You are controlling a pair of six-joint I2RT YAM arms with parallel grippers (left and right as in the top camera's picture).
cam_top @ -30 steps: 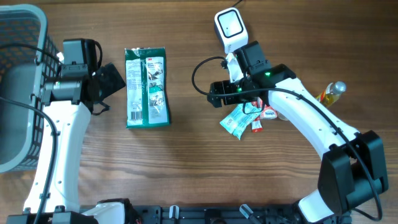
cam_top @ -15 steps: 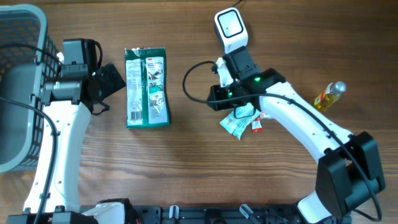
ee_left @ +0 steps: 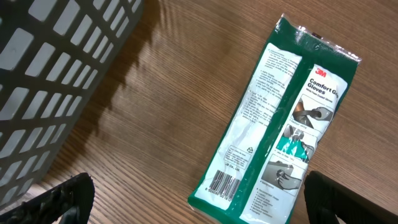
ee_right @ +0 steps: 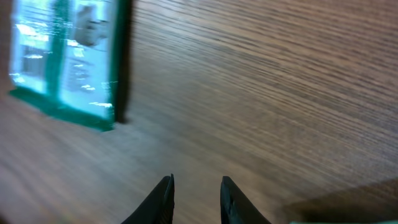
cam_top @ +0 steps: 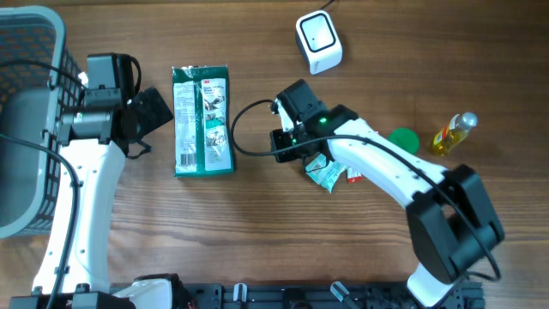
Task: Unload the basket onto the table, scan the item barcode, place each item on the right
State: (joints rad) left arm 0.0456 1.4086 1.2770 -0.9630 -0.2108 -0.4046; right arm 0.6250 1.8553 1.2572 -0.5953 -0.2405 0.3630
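Overhead, the light is bright and even: the glove packet point(cam_top: 202, 120) reads crisp, the bench point(cam_top: 257, 249) around it shows no glare, and the shadows are faint and soft. The left wrist view is sharp too, with the print on the packet legible, and the basket point(ee_left: 56, 68) throws a dim, soft-edged shadow toward the packet. The right wrist view is smeared in part, the packet washed out pale and the right hand's fingers below it dark and sharp-edged.

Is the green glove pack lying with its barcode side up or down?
Up. The glove pack lies flat, and its barcode shows in the left wrist view.
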